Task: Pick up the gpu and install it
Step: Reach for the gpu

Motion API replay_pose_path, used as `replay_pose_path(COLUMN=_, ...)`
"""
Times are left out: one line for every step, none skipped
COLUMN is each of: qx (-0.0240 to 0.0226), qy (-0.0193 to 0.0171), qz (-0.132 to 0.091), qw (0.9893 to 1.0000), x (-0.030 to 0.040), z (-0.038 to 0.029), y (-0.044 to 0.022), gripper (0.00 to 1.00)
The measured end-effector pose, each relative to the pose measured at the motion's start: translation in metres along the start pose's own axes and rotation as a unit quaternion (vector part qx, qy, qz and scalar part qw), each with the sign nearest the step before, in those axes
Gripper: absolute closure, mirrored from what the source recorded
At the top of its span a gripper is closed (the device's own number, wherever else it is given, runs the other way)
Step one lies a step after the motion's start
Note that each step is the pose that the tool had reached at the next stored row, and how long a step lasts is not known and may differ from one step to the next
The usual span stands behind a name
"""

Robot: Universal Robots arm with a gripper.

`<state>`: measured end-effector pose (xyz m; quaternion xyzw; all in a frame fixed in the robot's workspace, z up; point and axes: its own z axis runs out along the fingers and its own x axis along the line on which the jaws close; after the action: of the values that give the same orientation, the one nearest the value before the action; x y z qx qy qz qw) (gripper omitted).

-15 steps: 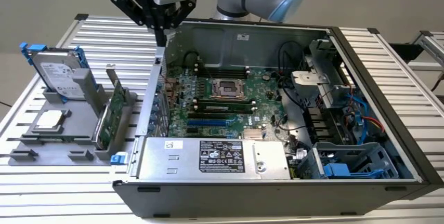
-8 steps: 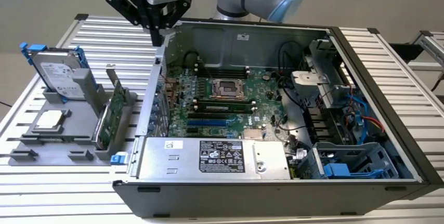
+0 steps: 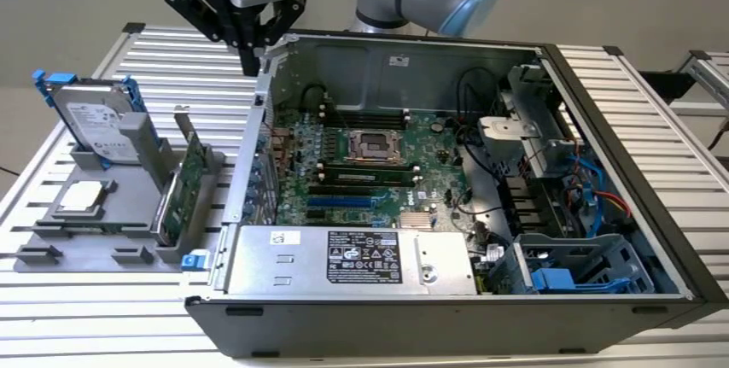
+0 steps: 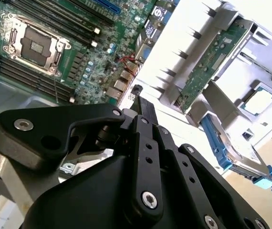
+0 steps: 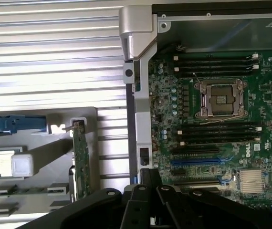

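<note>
Above the rim of the open computer case [image 3: 456, 325], on the side that faces the parts holder, the claw [image 3: 248, 67] hangs with its tips pointing down. Its two black fingers are clenched together with nothing between them. In both wrist views the claw [image 4: 142, 102] [image 5: 148, 172] shows large and black across the lower part of the picture.

Just beside that wall, on the exterior view's left, a grey holder [image 3: 114, 214] sits on the slatted metal worktop [image 3: 148, 52]. The gpu [image 3: 183, 184] stands on its long edge in a slot of this holder, its silver bracket rising at the far end. It is apart from the claw and nothing touches it. The second wrist view shows its green board face [image 4: 207, 67], and the first wrist view shows it edge-on as a thin green strip [image 5: 81, 162].

Further along the holder, a silver hard drive [image 3: 97, 120] in a blue frame stands upright, and a small square silver chip [image 3: 85, 197] lies flat near it.

Inside the case lies the green motherboard [image 3: 364, 163], with a square processor socket [image 3: 370, 146] between rows of black memory slots. A blue slot [image 3: 336, 201] sits nearer the front. A silver power supply [image 3: 353, 261] with a label fills the near side of the case.
</note>
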<state>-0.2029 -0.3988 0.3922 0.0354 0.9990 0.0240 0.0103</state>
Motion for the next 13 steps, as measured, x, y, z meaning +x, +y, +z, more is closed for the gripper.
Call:
replay_pose_path(qx=0.0, qy=-0.0001, qz=0.0, qw=1.0, x=0.0009, z=0.0, y=-0.0001, gripper=1.0)
replay_pose_path(qx=0.0, qy=0.0, qz=0.0, qw=1.0, x=0.0015, z=0.0001, y=-0.0001, gripper=1.0)
replay_pose_path(qx=0.0, qy=0.0, qz=0.0, qw=1.0, x=0.002, z=0.0001, y=-0.0001, gripper=1.0)
replay_pose_path(qx=0.0, qy=0.0001, qz=0.0, qw=1.0, x=0.0026, z=0.0001, y=-0.0002, gripper=1.0)
replay_pose_path(qx=0.0, qy=0.0002, qz=0.0, qw=1.0, x=0.0035, z=0.0001, y=-0.0003, gripper=1.0)
replay_pose_path(qx=0.0, qy=0.0003, qz=0.0, qw=1.0, x=0.0041, z=0.0001, y=-0.0003, gripper=1.0)
replay_pose_path(qx=0.0001, qy=0.0003, qz=0.0, qw=1.0, x=0.0048, z=0.0001, y=-0.0003, gripper=1.0)
replay_pose_path(qx=0.0001, qy=0.0004, qz=0.0, qw=1.0, x=0.0062, z=0.0, y=-0.0005, gripper=1.0)
replay_pose_path(qx=0.0001, qy=0.0003, qz=0.0, qw=1.0, x=0.0075, z=0.0, y=-0.0005, gripper=1.0)
replay_pose_path(qx=0.0001, qy=0.0004, qz=0.0, qw=1.0, x=0.0082, z=0.0001, y=-0.0006, gripper=1.0)
replay_pose_path(qx=0.0, qy=0.0004, qz=0.0, qw=1.0, x=0.0088, z=0.0002, y=-0.0006, gripper=1.0)
replay_pose_path(qx=0.0001, qy=0.0007, qz=0.0, qw=1.0, x=0.009, z=0.0001, y=-0.0006, gripper=1.0)
replay_pose_path(qx=0.0001, qy=0.0008, qz=0.0, qw=1.0, x=0.0096, z=0.0001, y=-0.0007, gripper=1.0)
